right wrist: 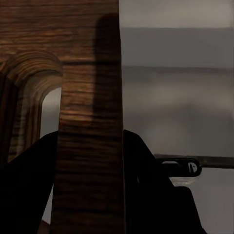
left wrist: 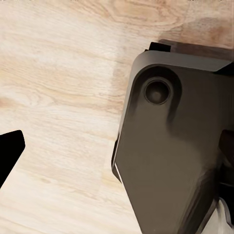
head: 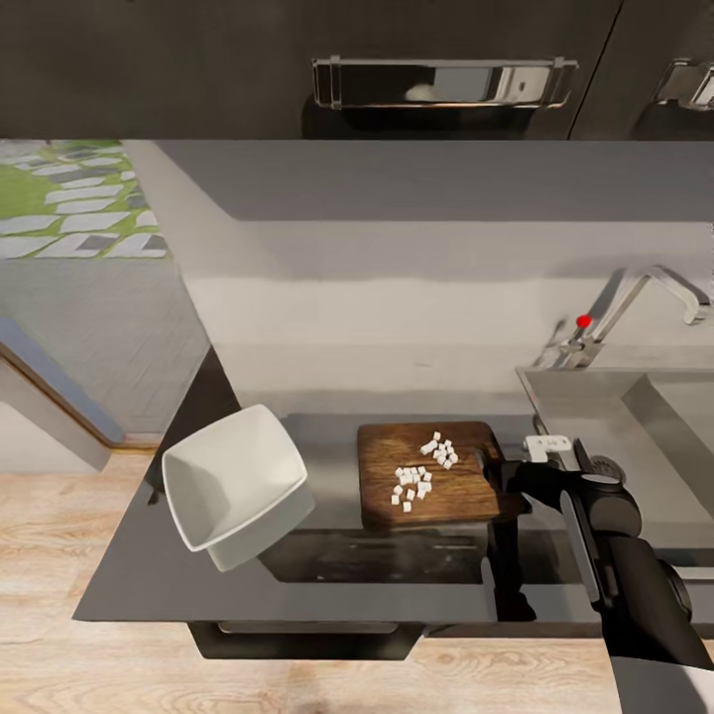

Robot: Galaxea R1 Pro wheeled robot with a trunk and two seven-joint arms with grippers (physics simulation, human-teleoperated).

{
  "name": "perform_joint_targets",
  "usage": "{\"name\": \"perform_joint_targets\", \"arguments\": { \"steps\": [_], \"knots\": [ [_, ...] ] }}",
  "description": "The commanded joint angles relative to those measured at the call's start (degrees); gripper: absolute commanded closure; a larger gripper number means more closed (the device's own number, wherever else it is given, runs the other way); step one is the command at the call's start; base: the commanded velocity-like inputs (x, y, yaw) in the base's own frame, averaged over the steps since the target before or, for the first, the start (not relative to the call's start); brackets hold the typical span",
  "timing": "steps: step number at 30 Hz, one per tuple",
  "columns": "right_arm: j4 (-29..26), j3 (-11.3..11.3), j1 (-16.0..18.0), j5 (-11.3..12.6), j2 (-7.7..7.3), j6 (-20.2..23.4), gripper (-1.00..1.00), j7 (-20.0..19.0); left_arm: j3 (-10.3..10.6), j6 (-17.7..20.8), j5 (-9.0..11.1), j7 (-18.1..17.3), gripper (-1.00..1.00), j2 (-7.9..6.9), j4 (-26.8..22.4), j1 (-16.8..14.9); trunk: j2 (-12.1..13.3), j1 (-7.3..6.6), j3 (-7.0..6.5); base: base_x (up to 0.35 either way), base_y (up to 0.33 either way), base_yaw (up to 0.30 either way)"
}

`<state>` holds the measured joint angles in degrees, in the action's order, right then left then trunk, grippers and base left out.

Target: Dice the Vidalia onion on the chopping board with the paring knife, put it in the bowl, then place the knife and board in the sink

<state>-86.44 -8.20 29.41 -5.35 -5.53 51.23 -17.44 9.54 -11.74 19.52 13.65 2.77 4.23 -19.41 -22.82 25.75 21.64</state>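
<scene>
Wooden chopping board (head: 421,486), diced onion (head: 424,472) atop, clamped by right gripper (head: 493,466).

Glossy black cabinets (head: 297,59) run across the top of the head view, each with a chrome handle (head: 444,81). Below them a plain grey wall (head: 397,258) fills the middle, lighter toward its base. At upper left a window (head: 69,198) shows grass and pale stepping stones. Pale wood-plank floor (head: 59,555) spreads along the lower left and bottom, and also shows in the left wrist view.
</scene>
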Motion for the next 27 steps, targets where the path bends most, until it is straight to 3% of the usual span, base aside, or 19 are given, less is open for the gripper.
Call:
{"name": "perform_joint_targets", "arguments": {
  "steps": [1,27],
  "knots": [
    [-0.05,-0.06,0.04,-0.89,-0.01,0.19,1.00,-0.58,0.48,-0.39,0.44,0.04,-1.00,0.05,0.25,-0.10,-0.10,0.03,0.00,0.000,0.000,0.000],
    [-0.05,0.00,0.04,-0.89,-0.01,0.19,1.00,-0.58,0.48,-0.39,0.44,0.05,-1.00,0.05,0.25,-0.10,-0.10,0.03,-2.34,0.000,0.000,0.000]
  ]
}}
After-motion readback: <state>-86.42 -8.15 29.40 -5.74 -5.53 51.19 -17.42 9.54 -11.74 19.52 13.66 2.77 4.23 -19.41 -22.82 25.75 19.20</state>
